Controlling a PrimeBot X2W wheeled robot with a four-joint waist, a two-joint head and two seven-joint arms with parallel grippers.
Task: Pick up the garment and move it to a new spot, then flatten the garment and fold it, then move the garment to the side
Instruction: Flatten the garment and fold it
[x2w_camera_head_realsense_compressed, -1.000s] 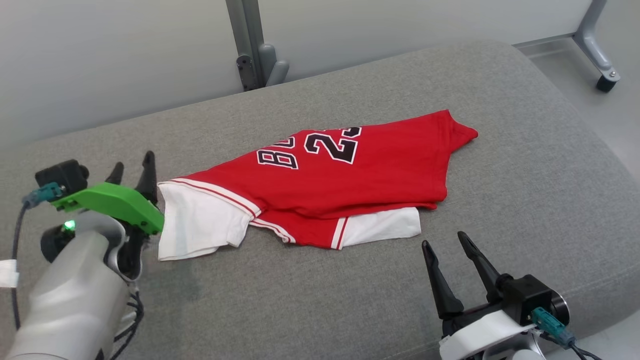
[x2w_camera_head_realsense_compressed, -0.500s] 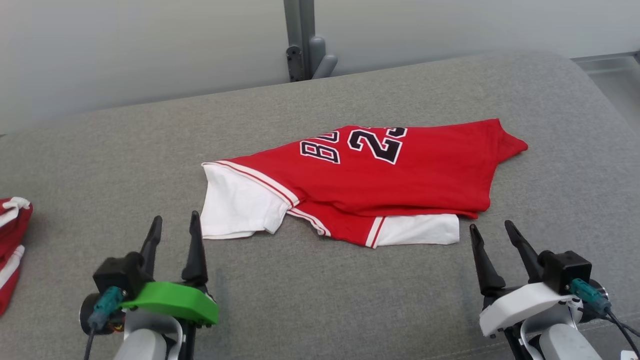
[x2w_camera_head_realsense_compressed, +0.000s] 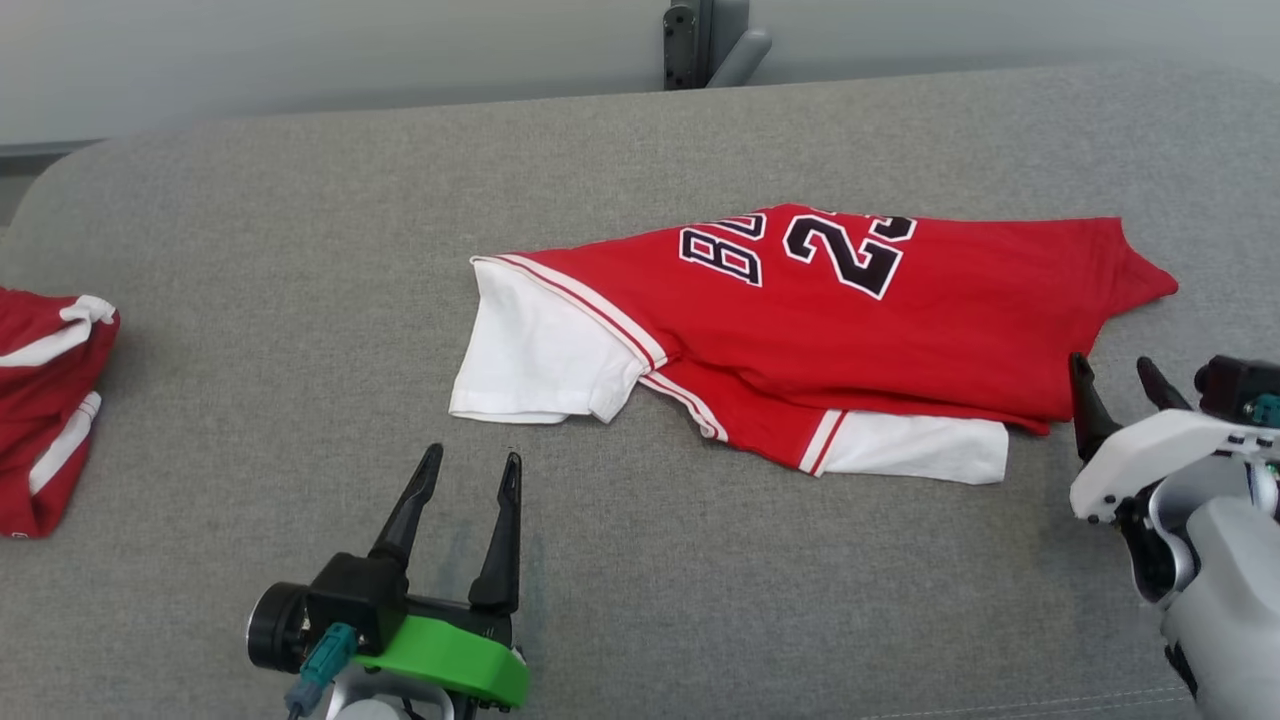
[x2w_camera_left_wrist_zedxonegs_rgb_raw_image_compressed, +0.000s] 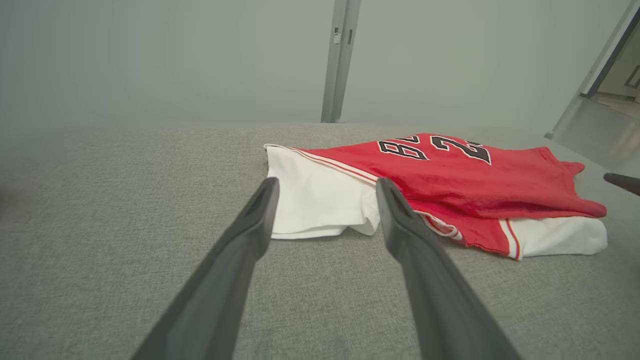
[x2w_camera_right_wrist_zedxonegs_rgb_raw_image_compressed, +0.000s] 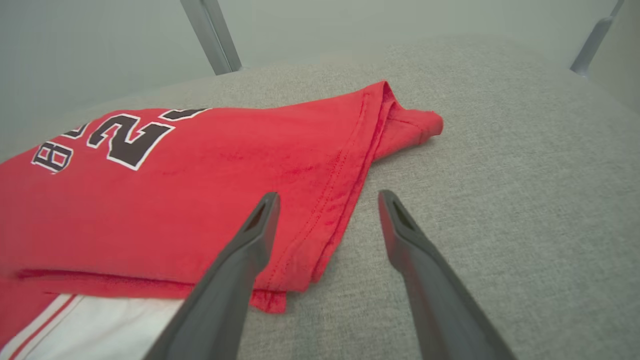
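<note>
Shirt (x2w_camera_head_realsense_compressed: 850, 330): folded, red and white, flat on the grey cushion (x2w_camera_head_realsense_compressed: 300, 250); its lettering is partly lost in the fold.
Left claw (x2w_camera_head_realsense_compressed: 472, 456): spread, empty, near the white sleeve.
Right claw (x2w_camera_head_realsense_compressed: 1111, 362): spread, empty, beside the red hem.
Red cloth (x2w_camera_head_realsense_compressed: 45, 400): cut off at the left edge.

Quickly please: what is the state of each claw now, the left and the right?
Left claw: open, holding nothing, short of the jersey.
Right claw: open, holding nothing, near the jersey's red edge.

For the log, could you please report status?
Left gripper open, short of jersey. Right gripper open at its right edge. Jersey folded on cushion. Other red garment far left, clear.
</note>
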